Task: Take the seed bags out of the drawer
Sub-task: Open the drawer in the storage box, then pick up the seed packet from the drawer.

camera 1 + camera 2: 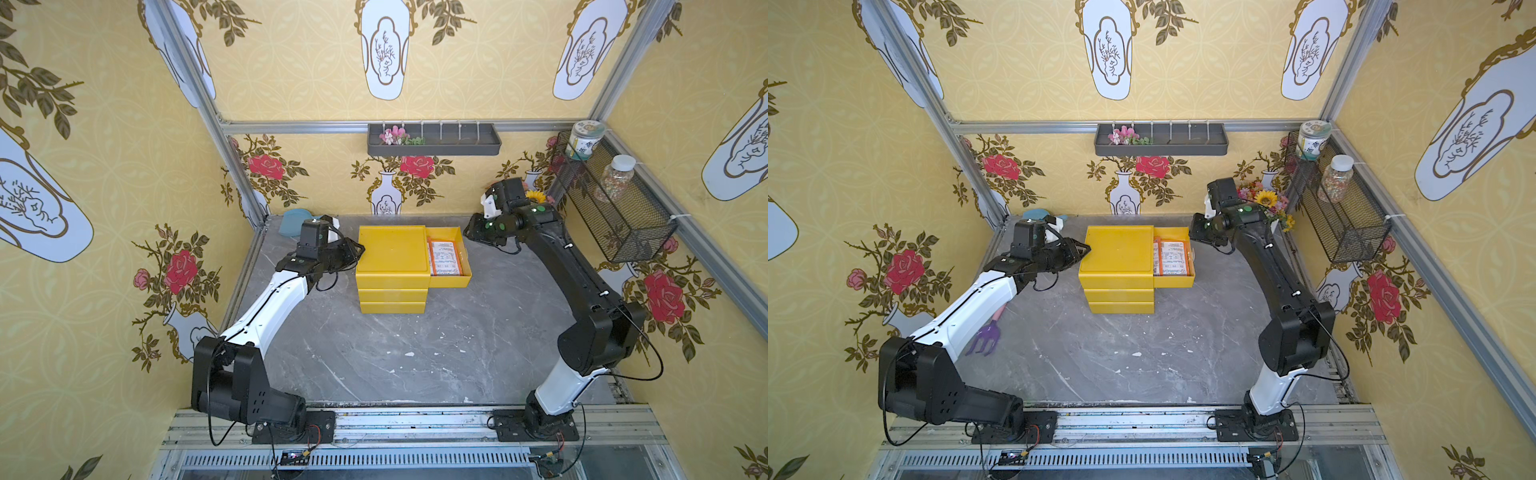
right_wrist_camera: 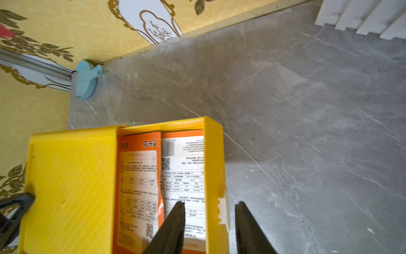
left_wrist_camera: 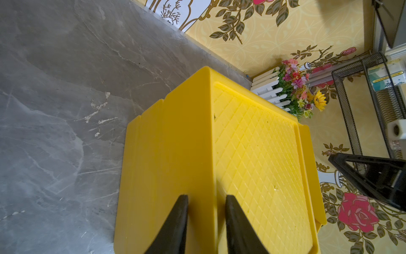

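Right wrist view puts us at the open drawer [image 2: 214, 154]. The right fingers [image 2: 176, 220] are spread, one over the seed bags [image 2: 184, 167] and one outside the front wall, with the white handle [image 2: 224, 209] free between them and nothing grasped. We judge the opening step done and the first pick still to come. The bags lie flat inside the drawer, printed backs up and overlapping, just beneath that inner finger. Next we need to tip down and pinch a raised edge, since flat packets offer little. The left fingers [image 3: 179, 220] are parted against the top edge of the yellow cabinet [image 3: 259, 154], clamping nothing we can see, seemingly steadying it on the desk [image 1: 415, 353].
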